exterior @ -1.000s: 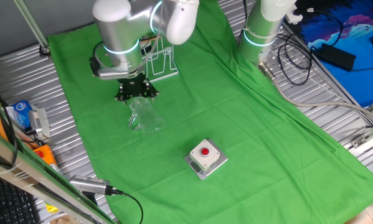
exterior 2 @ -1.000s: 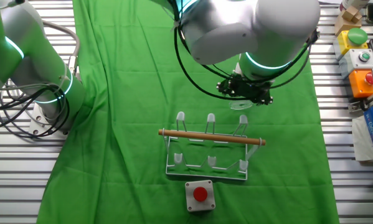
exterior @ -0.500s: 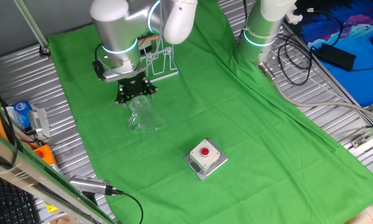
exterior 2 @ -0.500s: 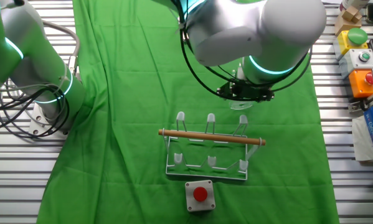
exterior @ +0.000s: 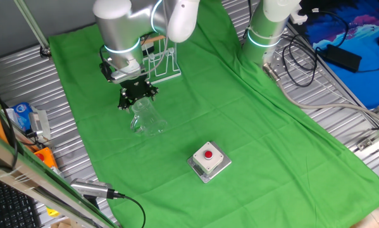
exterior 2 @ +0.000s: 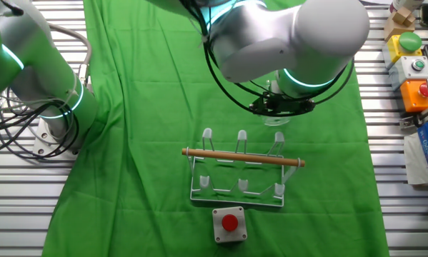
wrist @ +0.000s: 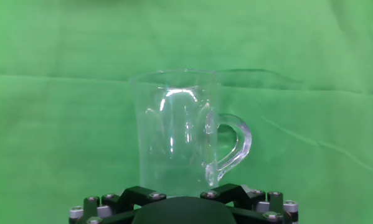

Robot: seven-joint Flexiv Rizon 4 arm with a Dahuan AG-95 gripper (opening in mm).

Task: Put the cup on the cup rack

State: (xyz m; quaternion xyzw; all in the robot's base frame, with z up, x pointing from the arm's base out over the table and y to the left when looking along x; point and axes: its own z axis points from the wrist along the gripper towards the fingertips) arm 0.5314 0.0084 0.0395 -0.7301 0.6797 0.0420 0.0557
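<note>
The transparent cup [exterior: 145, 119] lies on its side on the green cloth just below my gripper [exterior: 137, 96]. The hand view fills with the cup [wrist: 180, 137]: its handle points right, its base is nearest the black gripper body [wrist: 183, 208], and its rim points away. My open fingers show there, so the cup is not gripped. In the other fixed view the cup [exterior 2: 274, 120] peeks out under the gripper [exterior 2: 281, 107], just behind the cup rack [exterior 2: 239, 171]. The white wire cup rack [exterior: 162, 63] with its wooden bar stands behind the arm.
A box with a red button [exterior: 209, 159] [exterior 2: 229, 223] sits on the cloth in front of the cup, and shows in front of the rack in the other fixed view. A second arm's base [exterior: 265, 31] stands at the far right. Button boxes [exterior 2: 414, 71] and a blue carton [exterior: 24, 117] lie off the cloth.
The arm's wrist has shifted slightly over the cup. The cup stays in the same spot on the cloth.
</note>
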